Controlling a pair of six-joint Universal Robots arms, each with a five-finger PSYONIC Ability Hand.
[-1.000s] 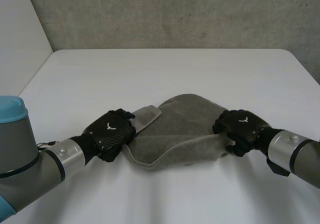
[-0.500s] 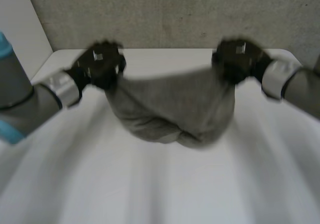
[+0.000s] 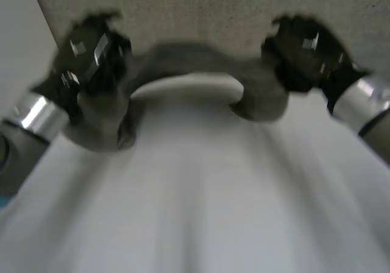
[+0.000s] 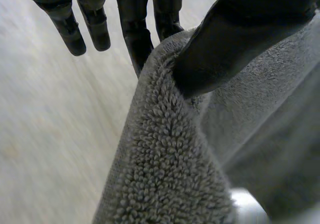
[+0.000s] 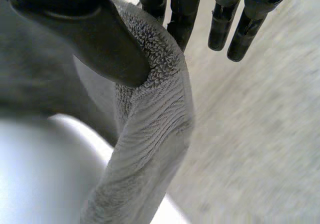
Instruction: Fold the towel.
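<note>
The grey towel (image 3: 183, 60) hangs in the air, stretched between my two hands high above the white table (image 3: 195, 194). My left hand (image 3: 91, 53) is shut on the towel's left end; in the left wrist view its thumb (image 4: 225, 49) pinches the looped grey towel (image 4: 170, 149) against a finger. At the other end my right hand (image 3: 304, 50) is shut on the cloth too, and the right wrist view shows its thumb (image 5: 100, 39) pressing the towel's edge (image 5: 150, 109) onto the fingers. Between the hands the towel arches upward, with bunched ends drooping below each hand.
A rough grey wall (image 3: 201, 11) stands behind the table's far edge. A paler wall (image 3: 18, 47) runs along the left side.
Both hands have lifted the towel off the table and carried it up and away, spreading it wider. The right hand's grip tightened early on.
</note>
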